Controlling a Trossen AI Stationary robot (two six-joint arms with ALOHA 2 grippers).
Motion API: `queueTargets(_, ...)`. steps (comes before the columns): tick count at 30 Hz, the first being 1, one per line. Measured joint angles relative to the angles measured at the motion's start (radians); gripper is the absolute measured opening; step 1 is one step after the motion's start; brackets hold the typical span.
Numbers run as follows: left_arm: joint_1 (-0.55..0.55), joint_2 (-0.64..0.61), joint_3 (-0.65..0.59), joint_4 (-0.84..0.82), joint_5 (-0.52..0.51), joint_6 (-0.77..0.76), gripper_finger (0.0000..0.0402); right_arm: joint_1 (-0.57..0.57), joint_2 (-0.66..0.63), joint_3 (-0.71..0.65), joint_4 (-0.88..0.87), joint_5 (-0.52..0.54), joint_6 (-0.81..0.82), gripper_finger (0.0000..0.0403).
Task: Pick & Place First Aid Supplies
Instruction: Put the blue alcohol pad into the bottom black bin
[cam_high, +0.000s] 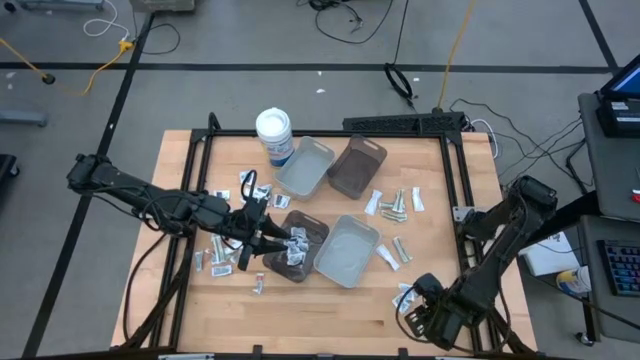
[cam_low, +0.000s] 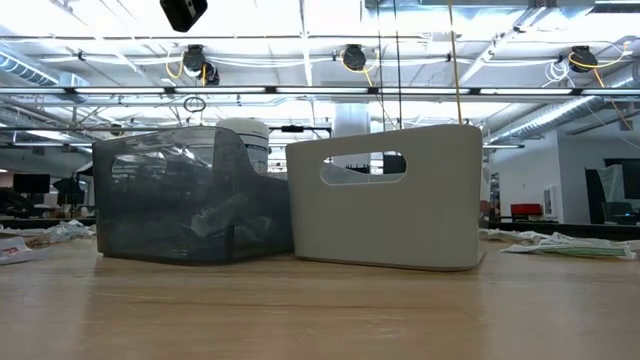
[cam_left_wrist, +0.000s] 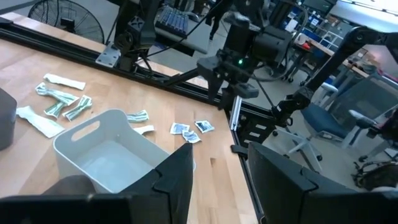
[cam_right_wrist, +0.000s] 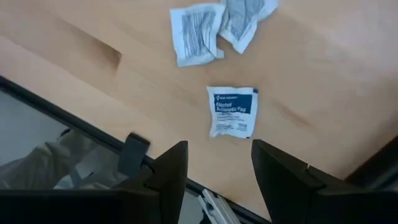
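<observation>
While the left gripper (cam_high: 268, 243) hangs over the brown tray (cam_high: 300, 247) with its fingers apart and nothing between them, the right gripper (cam_right_wrist: 214, 165), likewise parted and empty, hovers just above a loose packet (cam_right_wrist: 232, 111) well apart from that tray, near the table's edge. I judge this the approach to a pick: next, lower and straddle it. The packet is flat, white with a blue band, lying on bare wood.
</observation>
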Motion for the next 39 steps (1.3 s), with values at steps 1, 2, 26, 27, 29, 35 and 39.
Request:
queueTargets(1, 0.000, 0.000, 0.000, 0.000, 0.000, 0.001, 0.0161, 0.002, 0.004, -0.020, 0.032, 0.000, 0.004, 0.0171)
queueTargets(2, 0.001, 0.000, 0.000, 0.000, 0.000, 0.003, 0.0161, 0.005, 0.008, -0.043, 0.072, 0.000, 0.006, 0.0171)
queueTargets(26, 0.002, 0.000, 0.000, -0.007, 0.000, -0.017, 0.0161, 0.006, 0.132, -0.228, 0.393, -0.114, -0.071, 0.0036)
queueTargets(27, 0.002, 0.000, 0.000, -0.008, 0.000, -0.017, 0.0161, 0.006, 0.131, -0.228, 0.395, -0.118, -0.076, 0.0019)
queueTargets(29, 0.002, 0.000, 0.000, -0.008, 0.000, -0.014, 0.0161, 0.006, 0.125, -0.229, 0.395, -0.128, -0.088, 0.0010)
queueTargets(35, 0.002, 0.000, 0.000, -0.007, 0.000, 0.028, 0.0161, -0.001, 0.046, -0.231, 0.391, -0.114, -0.205, 0.0003)
queueTargets(39, 0.002, 0.000, 0.000, -0.007, 0.000, 0.030, 0.0161, -0.026, -0.045, -0.231, 0.386, -0.011, -0.335, 0.0002)
